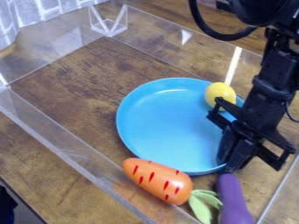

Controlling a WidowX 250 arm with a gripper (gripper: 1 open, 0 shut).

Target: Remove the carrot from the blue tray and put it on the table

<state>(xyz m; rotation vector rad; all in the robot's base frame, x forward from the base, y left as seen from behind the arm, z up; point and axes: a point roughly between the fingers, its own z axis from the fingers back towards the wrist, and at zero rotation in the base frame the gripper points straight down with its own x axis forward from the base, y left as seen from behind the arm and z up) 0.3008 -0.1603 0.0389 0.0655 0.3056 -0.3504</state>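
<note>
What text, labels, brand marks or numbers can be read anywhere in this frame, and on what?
None: no readable text, label, brand or number shows.
Carrot: only thin dark cross-stripes, no lettering.
Blue tray, lemon, eggplant: plain, unmarked.
Gripper and the black arm: no legible marking.
Table and its clear walls: bare wood grain, no sign.
</note>
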